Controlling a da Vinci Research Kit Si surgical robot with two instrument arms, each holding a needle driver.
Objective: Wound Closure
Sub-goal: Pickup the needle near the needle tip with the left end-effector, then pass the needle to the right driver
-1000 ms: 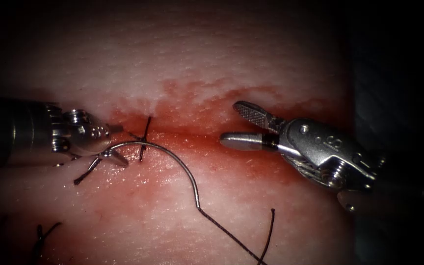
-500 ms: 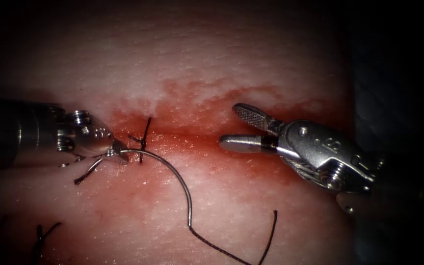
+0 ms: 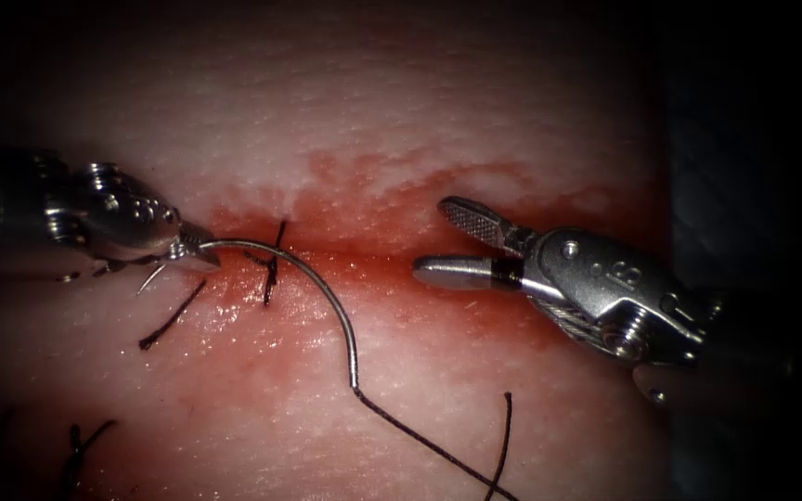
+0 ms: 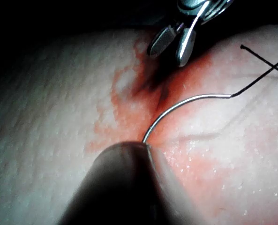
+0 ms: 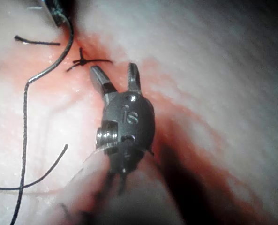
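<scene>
One curved needle (image 3: 322,292) is seen, a thin bright steel arc, smooth and glinting, lying free above the tissue (image 3: 420,102) and not in it. It is gripped close to its pointed end, the sharp tip poking out just past the clamp, by the left tool (image 3: 187,252), whose jaws are closed tight on the steel. The arc sweeps over the cut (image 3: 364,258) and bends down on the near side to its blunt end, where one dark thread (image 3: 420,441) is joined and trails off along the surface.

One finished stitch (image 3: 271,264) is counted across the cut, a small dark knot with short stiff ends, crossed by the needle's curve. Several loose cut ends of thread (image 3: 171,317) are scattered on the pale skin near it, thin and wiry.

Two tools are counted. The right tool (image 3: 447,243) is held over the cut at the right of the needle, well apart from it, its two jaws spread wide with nothing between them; one jaw's ridged gripping face is turned up, the other is smooth and rounded.

The tissue is pale, pebbled and moist, and red fluid (image 3: 401,195) is soaked in a ragged band along the cut.
</scene>
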